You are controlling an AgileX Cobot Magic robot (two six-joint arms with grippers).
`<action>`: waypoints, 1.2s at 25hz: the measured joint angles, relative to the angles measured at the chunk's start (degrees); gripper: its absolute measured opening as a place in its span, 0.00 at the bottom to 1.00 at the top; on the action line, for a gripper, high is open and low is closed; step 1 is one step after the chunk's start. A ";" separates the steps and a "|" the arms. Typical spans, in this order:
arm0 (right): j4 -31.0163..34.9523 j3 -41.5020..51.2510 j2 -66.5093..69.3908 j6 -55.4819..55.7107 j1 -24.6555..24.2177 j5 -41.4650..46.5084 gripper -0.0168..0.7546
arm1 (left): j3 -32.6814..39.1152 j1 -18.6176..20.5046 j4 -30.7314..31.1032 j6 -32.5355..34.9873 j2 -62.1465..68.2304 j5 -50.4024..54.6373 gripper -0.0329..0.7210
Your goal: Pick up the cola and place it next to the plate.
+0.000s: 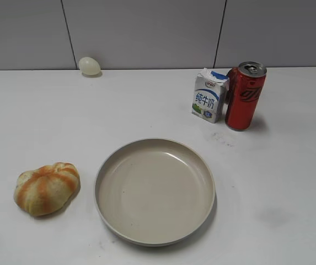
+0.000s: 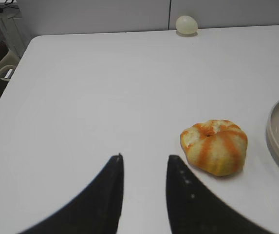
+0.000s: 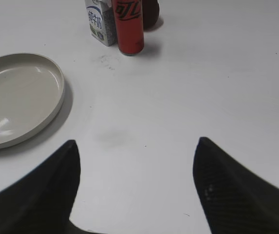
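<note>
The cola (image 1: 245, 96) is a tall red can standing upright at the back right of the white table, touching or nearly touching a milk carton (image 1: 209, 95) on its left. It also shows in the right wrist view (image 3: 129, 27). The beige plate (image 1: 111, 165) lies in the middle front; its rim shows in the right wrist view (image 3: 56, 97) and the left wrist view (image 2: 274, 141). My right gripper (image 3: 137, 148) is open and empty, well short of the can. My left gripper (image 2: 144, 158) is open and empty, left of the bread. Neither gripper shows in the exterior view.
An orange-striped bread roll (image 1: 46, 187) lies at the front left, also in the left wrist view (image 2: 214, 146). A pale egg (image 1: 89, 65) sits at the back by the wall. A dark red object (image 3: 151, 12) stands behind the can. The table's left edge (image 2: 12, 83) is near.
</note>
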 joint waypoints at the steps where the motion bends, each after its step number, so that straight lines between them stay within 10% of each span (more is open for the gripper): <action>1: 0.00 0.00 0.00 0.00 0.00 0.00 0.77 | 0.00 0.00 0.00 0.00 0.00 0.00 0.36; 17: -0.06 -0.67 2.23 -0.05 0.00 -1.40 0.77 | 0.00 0.00 0.00 0.00 0.00 0.00 0.36; 30: -0.11 -12.84 39.08 -0.06 0.00 -16.14 0.77 | 0.00 0.00 0.00 0.00 0.00 0.00 0.36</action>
